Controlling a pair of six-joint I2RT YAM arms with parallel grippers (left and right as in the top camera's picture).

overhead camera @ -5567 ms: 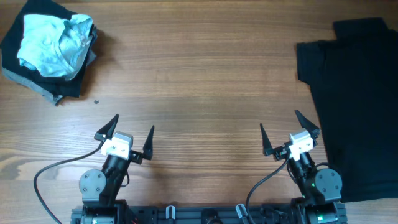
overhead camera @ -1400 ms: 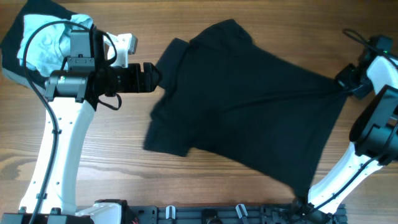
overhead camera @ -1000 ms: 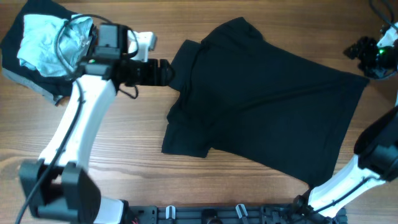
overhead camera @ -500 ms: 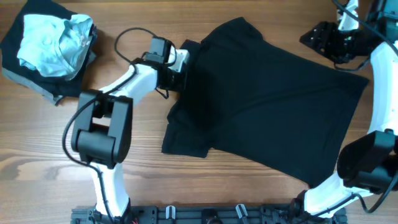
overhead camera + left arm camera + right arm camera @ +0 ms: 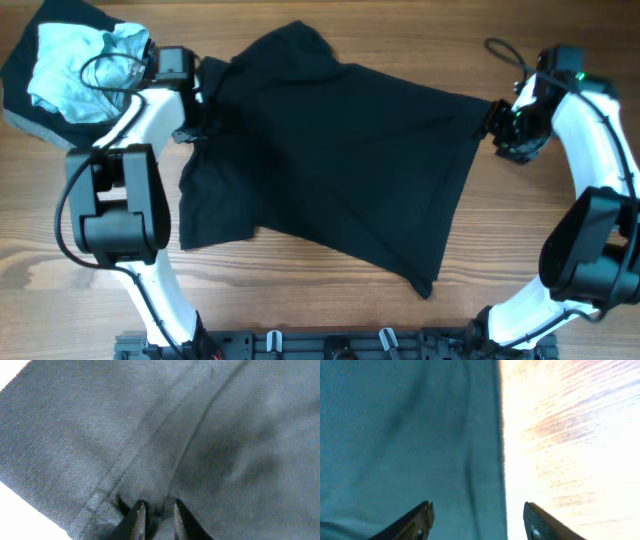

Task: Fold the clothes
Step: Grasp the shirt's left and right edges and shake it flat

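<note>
A black T-shirt (image 5: 330, 150) lies spread across the middle of the wooden table (image 5: 90, 290), with wrinkles at its left side. My left gripper (image 5: 207, 100) sits at the shirt's upper left edge. In the left wrist view its fingers stand close together (image 5: 157, 521), letting go of a fold of the dark fabric (image 5: 200, 435) beside a seam. My right gripper (image 5: 492, 122) is at the shirt's right corner. In the right wrist view it stands open (image 5: 479, 521), its fingers wide apart over the shirt's hem (image 5: 490, 460), with bare wood (image 5: 570, 435) to the right.
A pile of clothes (image 5: 85, 70), a crumpled light blue garment on top of dark ones, lies at the table's far left corner, just left of the left arm. Bare wood shows along the front and at the far right.
The shirt has shifted left and toward the far edge. The left gripper moved left with the shirt's edge. The right arm came down from the far right to the shirt's right corner.
</note>
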